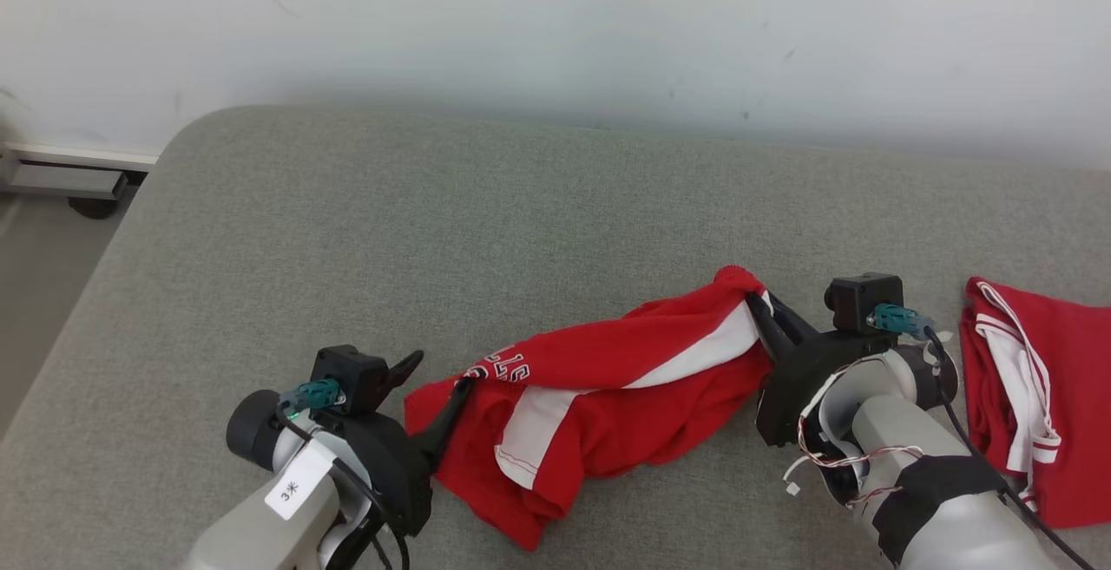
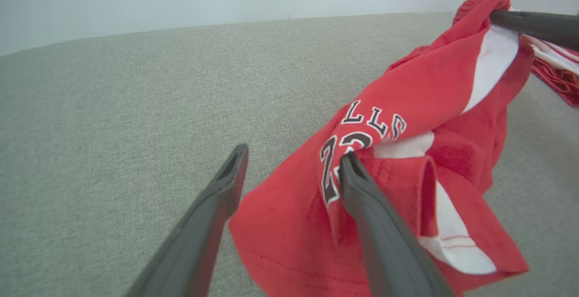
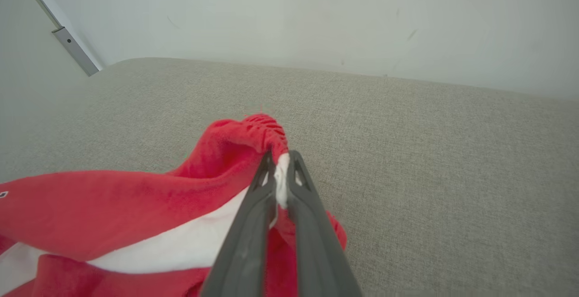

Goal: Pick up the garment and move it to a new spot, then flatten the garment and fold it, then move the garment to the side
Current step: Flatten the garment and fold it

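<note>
Pale grey forearms (image 1: 955,518) with black wrist cameras (image 1: 864,299), teal connectors (image 1: 894,318), red-white wires (image 1: 846,457), a white label (image 1: 293,490), dark gripper fingers (image 1: 447,422)

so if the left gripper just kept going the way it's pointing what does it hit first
Most likely the red garment: one finger of the open left gripper lies against its printed fold, the other points over bare grey cushion. Depth is unclear.

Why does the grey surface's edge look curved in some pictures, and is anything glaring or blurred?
Head view: soft, even light, no glare, a faint shadow beneath the red garment. Left wrist view: the wide lens bows the far edge of the grey surface and makes the left gripper loom large; the lettering is sharp. Right wrist view: milder bowing beyond the right gripper.
</note>
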`<state>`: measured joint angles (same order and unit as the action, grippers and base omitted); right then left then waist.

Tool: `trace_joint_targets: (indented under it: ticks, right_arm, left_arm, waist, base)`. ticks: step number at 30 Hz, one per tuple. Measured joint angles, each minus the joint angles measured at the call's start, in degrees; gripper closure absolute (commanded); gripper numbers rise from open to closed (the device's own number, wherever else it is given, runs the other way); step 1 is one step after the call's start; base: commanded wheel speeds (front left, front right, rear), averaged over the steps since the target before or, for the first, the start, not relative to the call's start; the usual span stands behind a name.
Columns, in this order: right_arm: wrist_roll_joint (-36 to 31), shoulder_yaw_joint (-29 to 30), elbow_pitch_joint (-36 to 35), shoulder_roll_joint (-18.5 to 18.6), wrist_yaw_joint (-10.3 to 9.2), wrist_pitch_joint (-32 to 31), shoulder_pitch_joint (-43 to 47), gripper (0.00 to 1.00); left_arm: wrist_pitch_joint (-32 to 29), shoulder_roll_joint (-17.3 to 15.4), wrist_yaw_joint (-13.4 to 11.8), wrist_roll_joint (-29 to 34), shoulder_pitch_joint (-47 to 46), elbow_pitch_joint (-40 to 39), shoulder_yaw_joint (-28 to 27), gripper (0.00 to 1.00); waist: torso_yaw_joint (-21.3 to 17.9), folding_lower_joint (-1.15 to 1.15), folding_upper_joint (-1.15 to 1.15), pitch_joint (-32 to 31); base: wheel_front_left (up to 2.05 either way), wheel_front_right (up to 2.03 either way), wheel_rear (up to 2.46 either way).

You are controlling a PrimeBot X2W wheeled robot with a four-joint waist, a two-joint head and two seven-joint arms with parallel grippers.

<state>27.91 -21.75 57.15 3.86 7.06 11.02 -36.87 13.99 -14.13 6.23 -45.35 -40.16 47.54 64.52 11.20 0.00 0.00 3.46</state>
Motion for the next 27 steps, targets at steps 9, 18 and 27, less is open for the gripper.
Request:
trace_joint_targets:
  ticks: [9,18,27]
  right_arm:
    - [0.79,-0.52,1.82,-0.13,0.0,0.08,0.23,1.0]
    - [1.42,-0.85,2.65,-0.2,0.01,0.63,0.94,1.0]
    - [2.88,-2.34,2.93,-0.24,0.01,0.82,0.88,1.0]
  left_arm:
    - [0.19,2.1,-5.49,2.18,4.71,-8.45,1.31,0.0]
    - [0.44,1.36,-9.44,3.98,7.81,-16.29,1.54,0.0]
    - [-0.63,0.07,-9.98,0.51,13.08,-18.45,1.47,0.0]
  waist:
    - [1.09,0.0,0.0,-0.99]
    - [2.41,-0.01,0.0,-1.57]
    - [2.32,0.0,0.0,-1.32]
  base:
    - [0.0,0.0,0.0]
    - [0.0,0.0,0.0]
    - [0.0,0.0,0.0]
